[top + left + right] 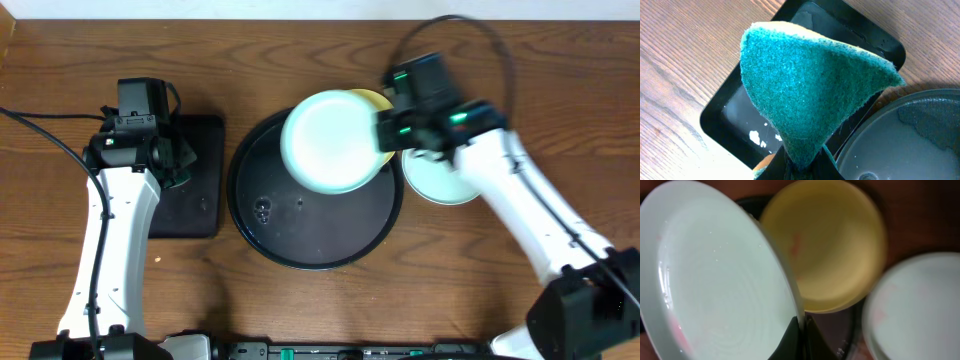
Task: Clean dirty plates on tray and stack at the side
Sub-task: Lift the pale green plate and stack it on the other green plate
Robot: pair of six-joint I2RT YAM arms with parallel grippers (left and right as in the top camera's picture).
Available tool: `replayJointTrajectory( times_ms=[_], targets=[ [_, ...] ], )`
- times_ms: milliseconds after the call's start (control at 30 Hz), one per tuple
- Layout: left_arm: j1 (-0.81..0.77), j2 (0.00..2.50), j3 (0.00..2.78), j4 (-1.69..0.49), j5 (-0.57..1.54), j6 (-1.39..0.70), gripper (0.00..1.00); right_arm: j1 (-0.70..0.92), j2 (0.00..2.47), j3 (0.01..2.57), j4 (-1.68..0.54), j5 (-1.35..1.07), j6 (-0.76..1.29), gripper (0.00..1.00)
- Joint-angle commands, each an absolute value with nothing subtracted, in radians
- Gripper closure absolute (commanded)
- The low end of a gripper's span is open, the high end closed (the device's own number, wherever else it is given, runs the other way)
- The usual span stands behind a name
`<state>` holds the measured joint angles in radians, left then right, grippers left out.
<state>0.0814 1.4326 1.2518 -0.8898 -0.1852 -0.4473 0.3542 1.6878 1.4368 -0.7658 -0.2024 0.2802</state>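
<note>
Mint-green plastic fills most of my right wrist view: the right claw (802, 330) is pinched tight on the rim of a mint plate (715, 280). It holds the plate tilted above the far half of the round black tray (295, 230). Fine droplets and a faint pink smear near the plate's lower left show on its face.

Behind it, at the tray's far right edge, sits the yellow plate (830, 245) with a thin reddish streak near its middle. The held plate covers part of it from overhead, and I cannot tell whether it lies fully inside the rim. A second mint plate (440, 180) lies on the wooden table (300, 310) just right of the tray, under my right arm, also faintly pink.

On the left, the left claw (800, 167) is clamped narrow on a teal sponge (810, 80), which fans out above the fingers. It hangs over the rectangular tray (195, 200), well left of the plates. A few wet spots glint on that tray's floor and on the round tray's near left part.
</note>
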Motion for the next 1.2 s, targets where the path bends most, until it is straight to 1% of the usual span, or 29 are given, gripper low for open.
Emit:
replayJointTrajectory(
  times_ms=[0, 67, 167, 300, 500, 633, 667, 700, 800, 833, 900, 1067, 1167],
  targets=[
    [0.085, 1.438, 1.267, -0.889, -0.191, -0.438, 0.93, 0.227, 1.639, 1.446, -0.809, -0.31, 0.322, 0.99],
    [0.085, 1.438, 1.267, -0.889, -0.191, -0.438, 0.93, 0.136, 1.644, 1.444, -0.865, -0.266, 0.337, 0.99],
    [0.085, 1.438, 1.267, -0.889, -0.191, -0.438, 0.93, 0.045, 1.65, 1.443, -0.926, -0.161, 0.345, 0.99],
    [0.085, 1.438, 1.267, -0.889, -0.191, -0.438, 0.92, -0.044, 1.665, 1.422, -0.958, -0.022, 0.344, 0.99],
    [0.085, 1.438, 1.267, -0.889, -0.191, -0.438, 0.93, -0.078, 1.681, 1.322, -0.897, 0.07, 0.344, 0.99],
    [0.085, 1.438, 1.267, -0.889, -0.191, -0.438, 0.93, -0.076, 1.681, 1.259, -0.845, 0.073, 0.344, 0.99],
    [0.085, 1.438, 1.267, -0.889, -0.191, -0.438, 0.93, -0.075, 1.681, 1.247, -0.839, 0.073, 0.344, 0.97],
    [0.085, 1.438, 1.267, -0.889, -0.191, -0.438, 0.93, -0.074, 1.681, 1.239, -0.837, 0.073, 0.344, 0.94],
    [0.085, 1.438, 1.267, -0.889, -0.191, -0.438, 0.93, -0.063, 1.681, 1.227, -0.834, 0.071, 0.343, 0.8],
    [0.085, 1.438, 1.267, -0.889, -0.191, -0.438, 0.93, -0.055, 1.681, 1.227, -0.833, 0.07, 0.342, 0.74],
    [0.085, 1.438, 1.267, -0.889, -0.191, -0.438, 0.93, -0.041, 1.681, 1.229, -0.825, 0.061, 0.33, 0.67],
    [0.085, 1.438, 1.267, -0.888, -0.186, -0.438, 0.93, 0.014, 1.681, 1.264, -0.801, -0.095, 0.263, 0.56],
    [0.085, 1.439, 1.267, -0.889, -0.16, -0.438, 0.93, 0.064, 1.681, 1.301, -0.801, -0.113, 0.252, 0.54]
  ],
)
